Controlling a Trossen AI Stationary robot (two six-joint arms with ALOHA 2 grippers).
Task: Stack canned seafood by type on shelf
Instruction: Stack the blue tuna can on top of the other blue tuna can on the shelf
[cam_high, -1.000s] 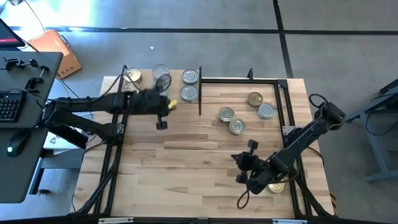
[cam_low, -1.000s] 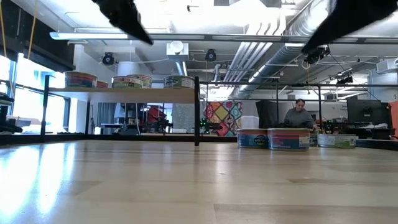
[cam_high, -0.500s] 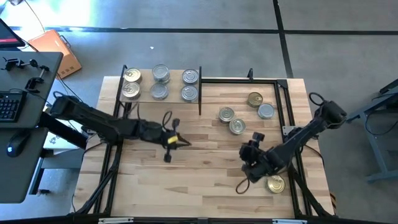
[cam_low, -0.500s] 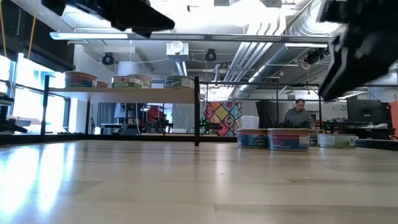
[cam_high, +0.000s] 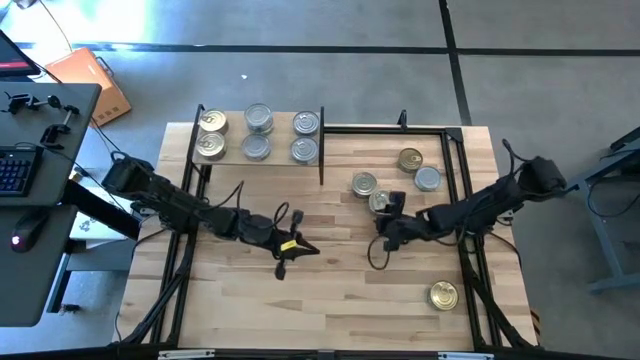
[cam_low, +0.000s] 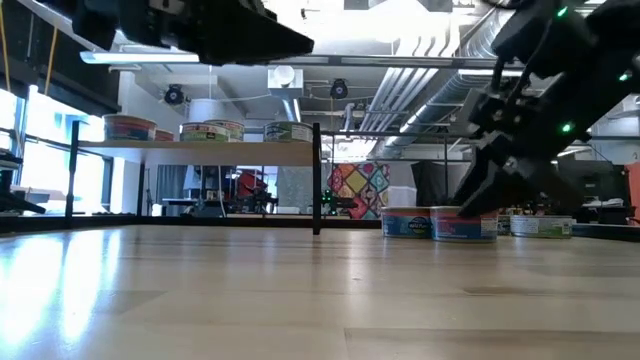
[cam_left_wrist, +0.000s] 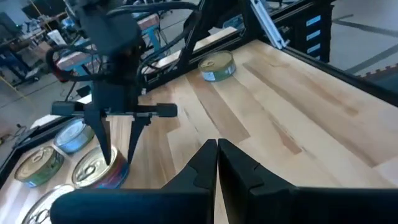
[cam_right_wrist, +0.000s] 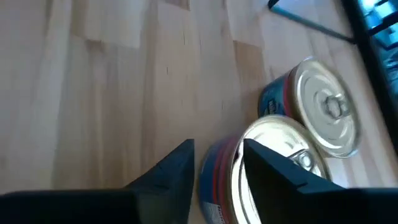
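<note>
Reaching for the next tin: right gripper (cam_high: 384, 222) sits low at the loose cluster on the table's right half, fingers apart, w/ the nearest short round silver-topped tin (cam_high: 380, 203) at its tips. Right wrist view shows that red-and-blue-sided tin (cam_right_wrist: 273, 165) partly between the two dark fingers (cam_right_wrist: 168, 171), not yet clamped; a second silver-topped tin (cam_right_wrist: 323, 106) sits just beside it. Judging by this, the step in hand is the approach/grasp on that tin.

Left gripper (cam_high: 297, 250) hangs over mid-table, fingers together, holding nothing; it waits.

Small light-wood shelf on thin black uprights (cam_high: 228, 148) stands at the table's far left, already carrying six tins: two gold-topped tins (cam_high: 210, 134), four silver-topped tins (cam_high: 280, 135). Loose: gold-topped tin (cam_high: 410, 159) and silver-topped tin (cam_high: 428, 179) further back in the cluster, plus a lone gold-topped tin (cam_high: 443, 296) near the front right edge.

Next move prob. needs: centre the tin between the fingers, close square on its side wall, lift clear w/o nudging the neighbour touching it, then carry across to the silver stack. Risk: off-centre pinch skids the tin.
</note>
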